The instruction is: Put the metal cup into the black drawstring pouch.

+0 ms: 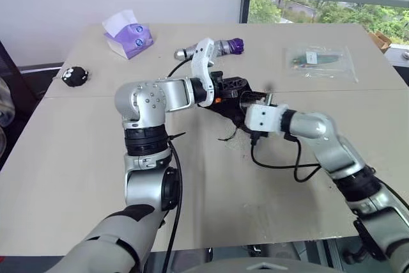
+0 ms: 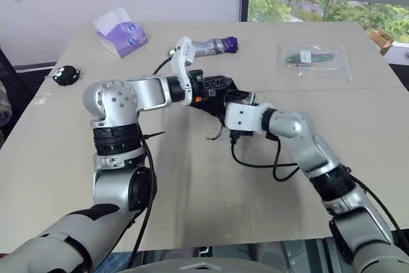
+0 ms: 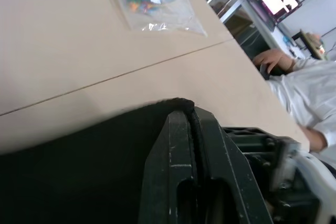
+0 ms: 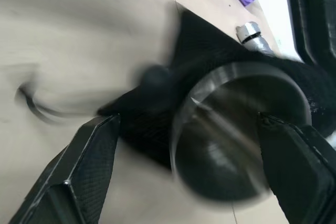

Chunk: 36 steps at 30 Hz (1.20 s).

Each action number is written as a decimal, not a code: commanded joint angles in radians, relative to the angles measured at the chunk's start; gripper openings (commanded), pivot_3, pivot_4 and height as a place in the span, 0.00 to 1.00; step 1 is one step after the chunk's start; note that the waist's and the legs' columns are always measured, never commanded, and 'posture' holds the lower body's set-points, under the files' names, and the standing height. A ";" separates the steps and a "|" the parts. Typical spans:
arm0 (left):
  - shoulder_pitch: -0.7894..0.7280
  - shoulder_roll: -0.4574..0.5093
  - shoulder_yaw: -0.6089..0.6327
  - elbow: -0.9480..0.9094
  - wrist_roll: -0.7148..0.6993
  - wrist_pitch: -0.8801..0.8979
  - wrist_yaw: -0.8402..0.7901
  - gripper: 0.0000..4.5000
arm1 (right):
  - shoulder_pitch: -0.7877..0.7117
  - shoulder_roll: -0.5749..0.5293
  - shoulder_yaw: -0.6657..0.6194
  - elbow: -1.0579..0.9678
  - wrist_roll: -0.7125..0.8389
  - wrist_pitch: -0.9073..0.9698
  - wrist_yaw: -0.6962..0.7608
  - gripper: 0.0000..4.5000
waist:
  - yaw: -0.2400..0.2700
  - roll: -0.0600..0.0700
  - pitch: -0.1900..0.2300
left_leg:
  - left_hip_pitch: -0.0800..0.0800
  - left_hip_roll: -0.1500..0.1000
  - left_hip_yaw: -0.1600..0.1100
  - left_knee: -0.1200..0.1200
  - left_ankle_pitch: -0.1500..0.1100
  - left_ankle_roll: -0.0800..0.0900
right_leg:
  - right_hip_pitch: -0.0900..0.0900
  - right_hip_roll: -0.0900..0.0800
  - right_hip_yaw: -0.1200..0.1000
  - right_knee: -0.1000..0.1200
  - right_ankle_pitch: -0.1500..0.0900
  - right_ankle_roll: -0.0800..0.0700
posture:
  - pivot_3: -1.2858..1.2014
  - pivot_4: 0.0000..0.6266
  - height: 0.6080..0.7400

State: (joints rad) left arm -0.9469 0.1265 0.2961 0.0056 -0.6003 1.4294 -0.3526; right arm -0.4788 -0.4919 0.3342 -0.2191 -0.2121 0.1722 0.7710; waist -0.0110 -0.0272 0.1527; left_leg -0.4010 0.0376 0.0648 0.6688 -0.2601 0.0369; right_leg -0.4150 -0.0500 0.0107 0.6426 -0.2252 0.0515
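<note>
Metal cup (image 4: 239, 129), shiny and open-mouthed, sits between the right gripper's (image 4: 191, 174) two spread black fingers (image 4: 79, 169), partly wrapped by the black drawstring pouch (image 4: 210, 45); its rim faces the wrist camera and the fingers stand off its sides rather than pinching it. The cup is not fully inside the pouch. The pouch hangs near the middle of the table (image 1: 77, 158), bunched dark fabric with a thin cord (image 1: 227, 136) trailing below it. The left gripper (image 1: 246, 97) reaches in from the left and its fingers are clenched tight on the pouch's fabric, which shows as a black mass beside the pressed-together fingers (image 3: 181, 177) in the left wrist view. The right gripper (image 1: 246, 110) meets the pouch from the right.

Farther back, a folded umbrella with a purple end (image 1: 220, 47) lies just behind the left wrist. A purple tissue box (image 1: 130, 36) stands at the far left, and a small round black fuzzy toy (image 1: 75, 76) lies near the left edge. A clear plastic bag (image 1: 319, 61) with small items lies at the far right. A person in a white shirt (image 3: 310, 93) sits beyond the table.
</note>
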 commanded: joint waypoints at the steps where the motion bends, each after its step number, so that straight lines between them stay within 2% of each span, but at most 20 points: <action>1: -0.031 -0.011 0.019 -0.012 -0.031 -0.025 0.005 0.00 | 0.032 -0.011 -0.085 -0.189 0.073 0.081 0.011 0.88 | -0.002 0.000 0.000 | 0.000 0.000 0.000 0.000 0.000 0.000 | 0.000 0.000 0.000 0.000 0.000 0.000 | 0.52 0.24 1.00; 4: -0.047 -0.028 0.050 0.013 -0.038 -0.031 0.024 0.00 | 0.073 0.000 -0.154 -0.277 0.121 0.194 -0.021 0.88 | 0.000 0.000 0.000 | 0.000 0.000 0.000 0.000 0.000 0.000 | 0.000 0.001 0.000 0.000 0.000 0.000 | 0.52 0.24 1.00; 7: -0.063 -0.038 0.071 0.035 -0.046 -0.039 0.037 0.00 | 0.127 0.085 -0.225 -0.354 0.238 0.435 -0.068 0.88 | 0.001 0.000 0.000 | 0.001 0.000 -0.001 0.000 0.000 0.000 | 0.001 0.001 -0.001 0.000 0.000 0.000 | 0.52 0.24 1.00; 10: -0.070 -0.045 0.074 0.055 -0.046 -0.052 0.047 0.00 | 0.152 0.159 -0.224 -0.377 0.290 0.598 -0.120 0.88 | 0.000 0.000 0.000 | 0.001 0.000 -0.002 0.000 0.000 0.000 | 0.001 0.001 -0.002 0.001 0.000 0.000 | 0.52 0.24 1.00; 14: -0.084 -0.056 0.086 0.080 -0.041 -0.079 0.079 0.00 | 0.167 0.277 -0.230 -0.314 0.339 0.705 -0.212 0.88 | -0.001 0.000 0.000 | 0.001 0.000 -0.002 0.000 0.000 0.000 | 0.001 0.001 -0.002 0.001 0.000 0.000 | 0.52 0.24 1.00; 18: -0.085 -0.047 0.086 0.087 -0.048 -0.085 0.089 0.00 | 0.145 0.402 -0.244 -0.220 0.398 0.713 -0.280 0.88 | -0.002 0.000 0.000 | 0.000 -0.001 -0.002 0.000 0.000 0.000 | 0.001 0.001 -0.002 0.000 0.000 0.000 | 0.52 0.24 1.00; 26: -0.076 -0.044 0.072 0.079 -0.048 -0.099 0.102 0.00 | 0.071 0.452 -0.222 0.052 0.344 0.526 -0.381 0.88 | -0.003 0.000 0.000 | 0.000 -0.001 -0.002 0.000 0.000 0.000 | 0.001 0.001 -0.002 0.000 0.000 0.000 | 0.52 0.24 1.00; 29: -0.069 -0.040 0.072 0.076 -0.051 -0.099 0.105 0.00 | 0.062 0.438 -0.215 0.070 0.341 0.502 -0.389 0.67 | -0.003 0.000 0.001 | 0.000 -0.001 -0.002 0.000 0.000 0.000 | 0.001 0.001 -0.002 0.000 0.000 0.000 | 0.52 0.24 1.00; 33: -0.072 -0.036 0.085 0.081 -0.053 -0.104 0.115 0.00 | 0.075 0.404 -0.212 0.046 0.318 0.486 -0.412 0.23 | -0.003 0.000 0.001 | 0.000 0.000 -0.002 -0.001 0.000 0.000 | 0.001 0.001 -0.002 0.000 0.000 0.000 | 0.52 0.24 1.00; 35: -0.070 -0.033 0.084 0.084 -0.050 -0.109 0.117 0.00 | 0.088 0.432 -0.291 0.035 0.335 0.457 -0.483 0.01 | -0.003 0.000 0.001 | 0.000 0.000 -0.002 0.000 0.000 0.000 | 0.001 0.001 -0.002 0.000 0.000 0.000 | 0.52 0.24 1.00; 36: -0.069 -0.031 0.083 0.085 -0.049 -0.112 0.118 0.00 | 0.093 0.436 -0.316 0.032 0.338 0.446 -0.504 0.01 | -0.002 0.000 0.001 | 0.000 0.000 -0.002 0.000 0.000 0.000 | 0.001 0.001 -0.002 0.000 0.000 0.000 | 0.52 0.24 1.00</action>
State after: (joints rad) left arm -1.0033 0.0871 0.3823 0.1086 -0.6310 1.3427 -0.2339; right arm -0.3878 -0.0622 0.0687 -0.1403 0.1140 0.6573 0.3073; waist -0.0135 -0.0269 0.1533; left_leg -0.4009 0.0372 0.0628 0.6683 -0.2600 0.0368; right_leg -0.4145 -0.0493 0.0089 0.6426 -0.2251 0.0514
